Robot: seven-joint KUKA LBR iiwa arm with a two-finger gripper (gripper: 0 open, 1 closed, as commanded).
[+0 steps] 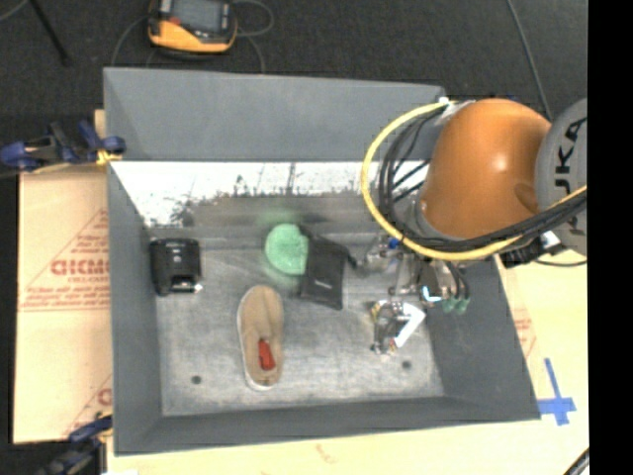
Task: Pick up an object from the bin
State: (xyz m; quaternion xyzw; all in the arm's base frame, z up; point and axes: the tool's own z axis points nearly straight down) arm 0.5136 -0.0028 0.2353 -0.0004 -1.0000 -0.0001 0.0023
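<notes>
grey bin (326, 369), claw (394, 330) low at its right, grip unclear, black block (324, 273) nearest, beside green ball (286, 248)

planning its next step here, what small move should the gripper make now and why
Probably a short shift toward the view's left. The gripper hangs over bare bin floor at the right, with nothing visibly under it; the nearest thing, a black flat block, lies that way beside a green round thing.
</notes>
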